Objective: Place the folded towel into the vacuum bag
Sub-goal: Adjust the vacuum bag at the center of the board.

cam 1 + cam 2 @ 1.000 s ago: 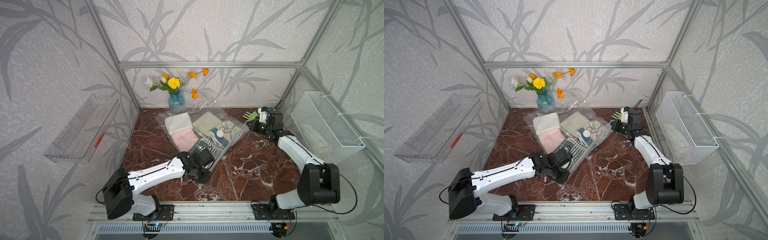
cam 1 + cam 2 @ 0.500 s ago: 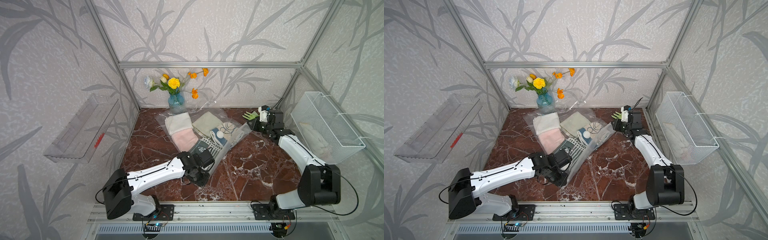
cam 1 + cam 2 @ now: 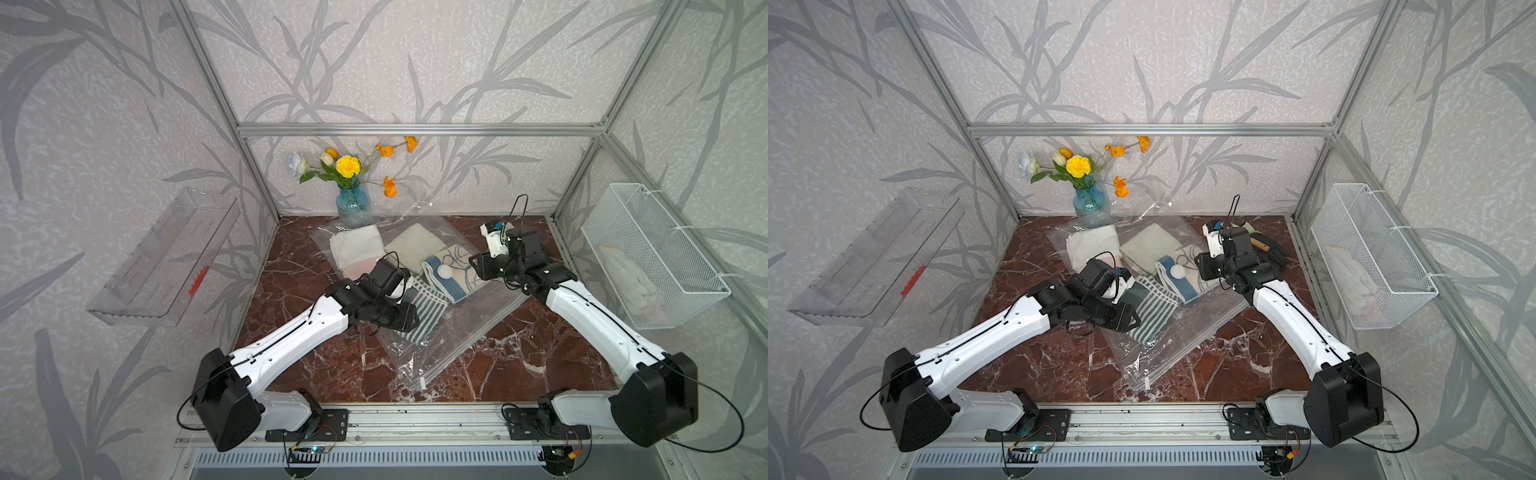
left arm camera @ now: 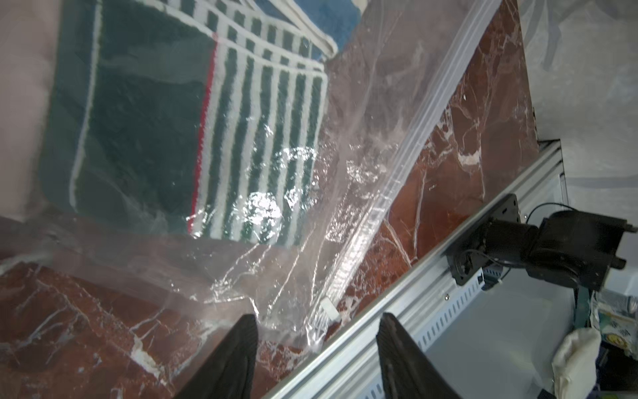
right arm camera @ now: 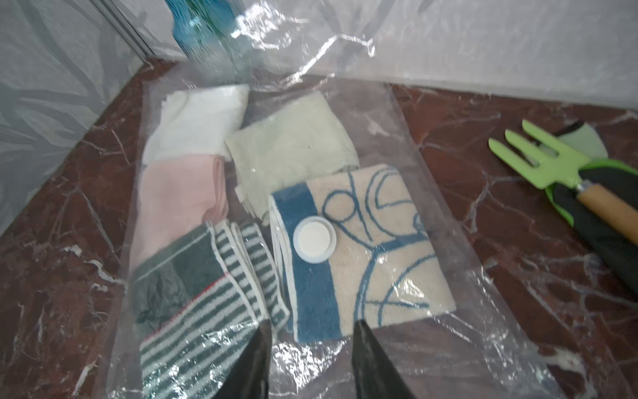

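Top views both give the layout: red-brown marble tabletop (image 3: 519, 365) with the vacuum bag (image 3: 457, 328), large, clear crinkly plastic, lying flat and diagonal across the middle. Its far end is near the blue glass vase of flowers (image 3: 352, 203) and its near corner is by the front rail. A white wire basket (image 3: 681, 249) hangs on the right wall, and a clear plastic shelf (image 3: 166, 257) on the left wall.

Five folded towels are all inside the bag, under the film:
- the green-and-white striped towel (image 3: 428, 309), closest to the zip-seal edge (image 4: 414, 138)
- the blue-and-beige patterned towel (image 3: 465, 262), touching it
- the pale green towel (image 3: 415, 247), white towel (image 3: 357, 245) and pink towel (image 3: 359, 270), deeper in

Left wrist view shows plastic glare over the striped towel. A green garden fork with a wooden handle (image 5: 538, 159) lies on the marble beside the bag, apart from it.

Left gripper (image 4: 317, 349): released, jaws parted a fair way, nothing between them. The tips are well above the striped towel, not touching the film.

Right gripper (image 5: 312, 359): released, narrower gap, empty. It is high above the right end of the patterned towel, not touching the film either.

The round white valve cap (image 5: 314, 240) sits on the film over the patterned towel's blue band. The small white slider clip (image 4: 329, 308) is at the end of the zip strip.
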### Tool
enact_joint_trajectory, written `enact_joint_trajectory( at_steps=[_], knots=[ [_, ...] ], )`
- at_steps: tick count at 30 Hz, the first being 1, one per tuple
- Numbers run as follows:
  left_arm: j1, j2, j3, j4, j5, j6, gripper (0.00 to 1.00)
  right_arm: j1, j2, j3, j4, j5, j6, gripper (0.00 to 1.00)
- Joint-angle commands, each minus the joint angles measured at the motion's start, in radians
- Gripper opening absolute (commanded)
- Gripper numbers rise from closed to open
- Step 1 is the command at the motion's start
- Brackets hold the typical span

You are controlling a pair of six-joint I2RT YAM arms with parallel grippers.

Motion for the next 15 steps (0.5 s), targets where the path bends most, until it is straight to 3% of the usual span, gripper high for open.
enact_joint_trajectory(
  at_steps=[1,4,9,15],
  knots=[
    [0.078,0.084,-0.022,0.185,-0.094,0.028,0.57,-0.003,0.028,-0.098,0.040,0.067,0.076,0.40],
    [0.119,0.201,0.002,0.261,-0.114,0.044,0.56,-0.006,0.113,-0.130,0.112,0.125,0.119,0.41],
    [0.127,0.364,0.017,0.289,-0.131,0.058,0.55,-0.015,0.275,-0.072,0.144,0.111,0.147,0.41],
    [0.130,0.402,-0.055,0.302,-0.206,0.018,0.55,0.006,0.419,-0.018,0.133,0.071,0.153,0.40]
  ],
)
